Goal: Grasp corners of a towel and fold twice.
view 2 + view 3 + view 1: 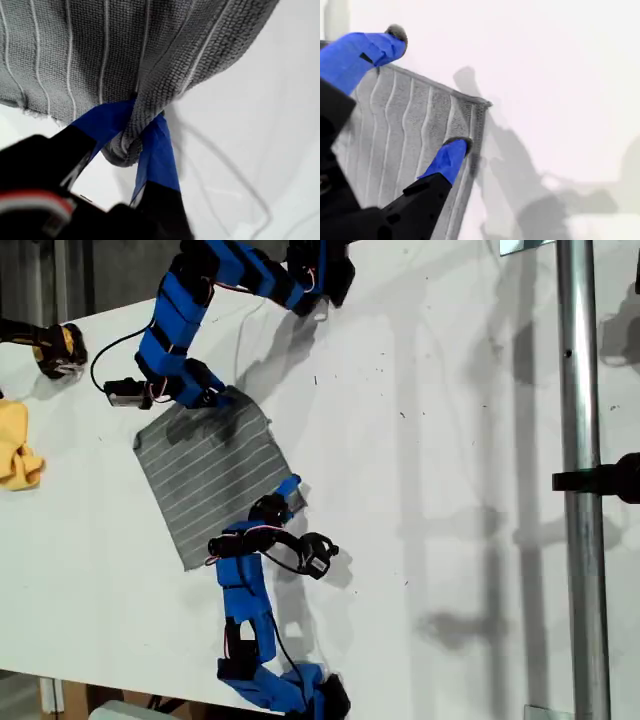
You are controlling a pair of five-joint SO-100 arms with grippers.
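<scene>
First wrist view: my first gripper (137, 137) pinches a bunched corner (131, 135) of the towel (212, 468). My second gripper (427, 92) hangs spread over another corner (479, 106), gripping nothing. Towel lies flat on the white table (430, 390), left of centre in the exterior view. Cloth looks light, limp, grippy ribbed weave; likely to sag when lifted, so hold at the tips. No readable writing.
</scene>
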